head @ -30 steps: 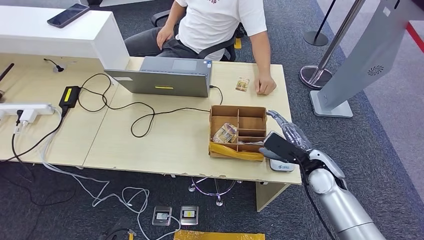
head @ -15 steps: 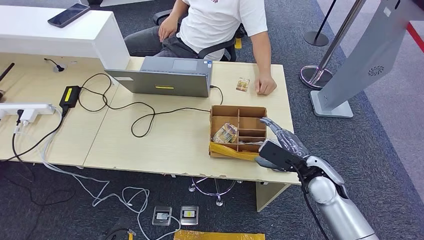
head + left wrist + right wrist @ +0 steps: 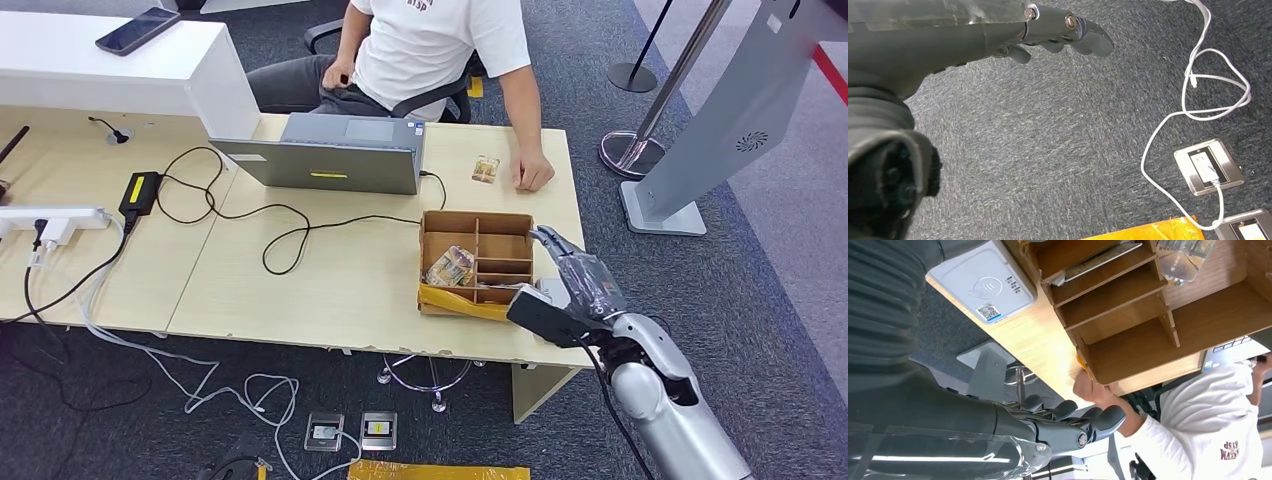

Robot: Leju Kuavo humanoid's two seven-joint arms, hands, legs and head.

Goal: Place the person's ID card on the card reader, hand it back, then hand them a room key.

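On desk — one card reader (image 3: 982, 282)

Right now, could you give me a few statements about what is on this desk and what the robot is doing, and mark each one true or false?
1. A small card lies on the desk beside the person's hand. True.
2. The robot's right hand grips that card. False: the hand holds nothing and hangs over the desk's near corner, next to the wooden box.
3. The white card reader sits inside the box. False: it lies on the desk outside the box, by its wall.
4. The laptop stands between the person and the box. False: it stands to the box's far left side, with its cable running across the desk.
5. The left hand hangs over the carpet, holding nothing. True.
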